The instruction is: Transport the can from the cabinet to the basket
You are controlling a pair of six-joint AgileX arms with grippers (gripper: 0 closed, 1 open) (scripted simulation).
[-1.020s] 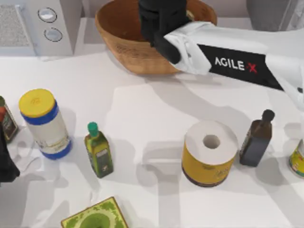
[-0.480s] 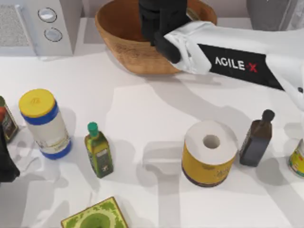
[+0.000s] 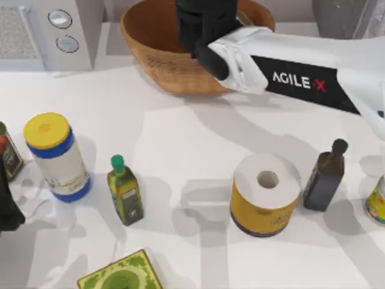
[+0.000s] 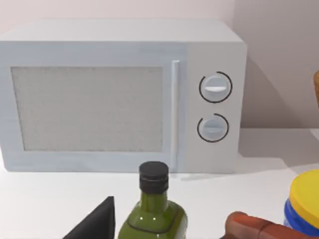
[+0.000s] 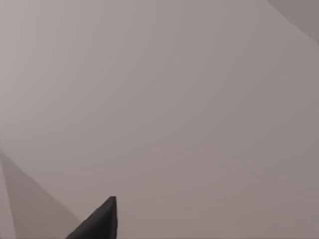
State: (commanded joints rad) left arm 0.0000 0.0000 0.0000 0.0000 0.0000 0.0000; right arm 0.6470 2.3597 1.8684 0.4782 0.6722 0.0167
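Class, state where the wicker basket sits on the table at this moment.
In the top view the basket sits at the far edge, near the middle, right of the white appliance, with the right gripper over it.

At the top centre of the top view, the basket (image 3: 157, 51) is tan-brown wicker with fine ribbing. The arm (image 3: 283, 66) crossing it is white with a black band and black end. Upper left, the microwave (image 3: 45, 30) is white with a grey speckled door. Lower down stand a yellow-lidded, blue-banded jar (image 3: 55, 155), a green-capped oil bottle (image 3: 124, 191), a yellow-wrapped white roll (image 3: 264, 194) and a dark bottle (image 3: 325, 176).
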